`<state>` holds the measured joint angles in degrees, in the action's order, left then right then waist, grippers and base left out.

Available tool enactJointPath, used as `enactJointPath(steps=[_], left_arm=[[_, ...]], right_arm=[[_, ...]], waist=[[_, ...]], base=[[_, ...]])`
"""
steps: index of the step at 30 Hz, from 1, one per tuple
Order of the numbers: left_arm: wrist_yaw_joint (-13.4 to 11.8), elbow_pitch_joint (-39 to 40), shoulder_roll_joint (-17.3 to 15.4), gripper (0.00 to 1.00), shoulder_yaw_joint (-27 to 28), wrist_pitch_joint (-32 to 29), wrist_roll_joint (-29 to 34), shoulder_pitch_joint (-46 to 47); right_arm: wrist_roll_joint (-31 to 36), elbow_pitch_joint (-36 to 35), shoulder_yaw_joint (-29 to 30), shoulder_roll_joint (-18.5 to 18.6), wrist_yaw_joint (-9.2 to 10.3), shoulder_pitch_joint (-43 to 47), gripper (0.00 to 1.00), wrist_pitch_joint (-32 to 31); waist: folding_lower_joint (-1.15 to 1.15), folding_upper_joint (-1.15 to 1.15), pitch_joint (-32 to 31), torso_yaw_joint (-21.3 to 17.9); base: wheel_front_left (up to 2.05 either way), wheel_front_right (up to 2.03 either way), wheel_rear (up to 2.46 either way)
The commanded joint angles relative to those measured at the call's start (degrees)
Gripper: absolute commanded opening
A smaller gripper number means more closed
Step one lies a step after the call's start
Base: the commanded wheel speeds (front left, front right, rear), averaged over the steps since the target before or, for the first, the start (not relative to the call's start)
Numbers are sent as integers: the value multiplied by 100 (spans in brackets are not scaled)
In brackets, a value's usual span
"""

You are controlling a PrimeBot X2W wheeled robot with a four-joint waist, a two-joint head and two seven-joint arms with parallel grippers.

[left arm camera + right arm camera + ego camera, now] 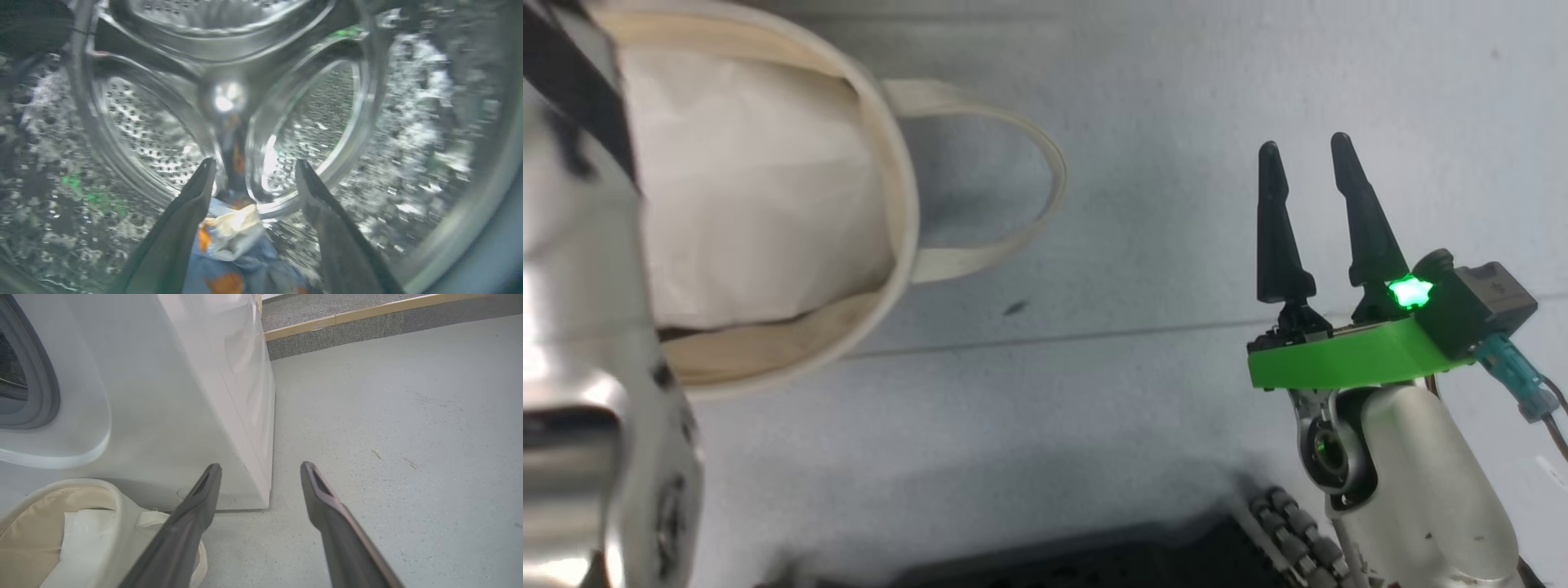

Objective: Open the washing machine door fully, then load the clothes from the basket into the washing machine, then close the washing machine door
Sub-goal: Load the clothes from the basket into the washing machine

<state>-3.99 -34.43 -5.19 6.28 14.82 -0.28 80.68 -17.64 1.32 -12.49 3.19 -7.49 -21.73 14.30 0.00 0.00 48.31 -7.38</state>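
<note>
Left wrist view: left pincer (255, 162), spread wide, inside the washing machine (155, 134), the clothes (241, 253) lying loose between its fingers. Head view: right pincer (1303, 144) parted, empty, the basket (903, 204) to its left.

The clothes (241, 249), blue with orange prints and a cream part, lie crumpled in the washer's (155, 134) steel drum, between the left gripper's (252, 164) spread fingers. The cream basket (907, 204), with its white liner, stands left of the right gripper (1305, 151).
</note>
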Motion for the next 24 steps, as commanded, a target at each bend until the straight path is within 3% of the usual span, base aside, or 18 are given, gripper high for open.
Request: enactJointPath(steps=[1,14,24], left_arm=[[36,342,-171,100,-16,18,-26,-256],[459,444,-32,100,-294,18,-81,-2572],[474,835,74,100,-286,18,-187,-4455]], right_arm=[[28,-121,-104,-31,0,347,100,70],[-158,280,-226,-31,0,663,100,70],[-328,338,-200,-31,0,994,100,70]], waist=[[0,0,-468,244],[0,0,-2050,416],[0,0,-3206,344]], base=[[0,0,0],[0,0,0],[0,0,0]])
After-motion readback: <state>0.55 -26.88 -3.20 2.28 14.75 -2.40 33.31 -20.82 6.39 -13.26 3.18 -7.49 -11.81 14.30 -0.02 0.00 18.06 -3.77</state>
